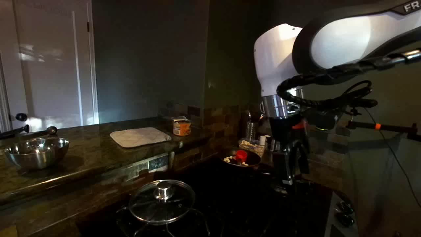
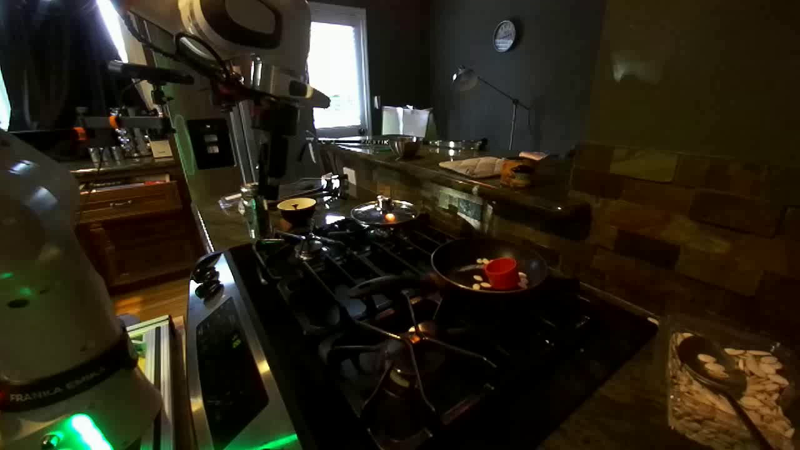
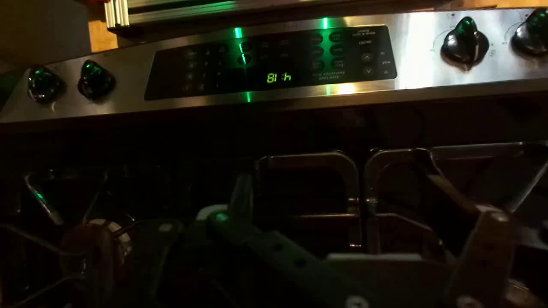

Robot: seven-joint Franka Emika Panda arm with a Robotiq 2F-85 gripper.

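Note:
My gripper (image 3: 336, 175) is open. Its two fingers stand well apart in the wrist view, with only dark stove grate visible between them. In both exterior views it (image 1: 296, 176) (image 2: 270, 187) points down above the stove, near the control-panel side. A dark frying pan (image 1: 251, 160) (image 2: 458, 262) sits on a burner, apart from the gripper. A red cup (image 1: 241, 155) (image 2: 502, 274) and several white pieces (image 2: 482, 261) lie in the pan. A glass lid (image 1: 177, 205) (image 2: 369, 214) with a metal knob rests on the stove. The fingertips are dim in the wrist view.
The control panel (image 3: 269, 64) with knobs (image 3: 464, 45) runs along the stove's edge. A raised counter (image 1: 92, 158) holds a steel bowl (image 1: 37, 154), a pale cloth (image 1: 139, 136) and an orange can (image 1: 182, 126). A container of pale slices (image 2: 706, 406) and a small bowl (image 2: 297, 211) stand beside the stove.

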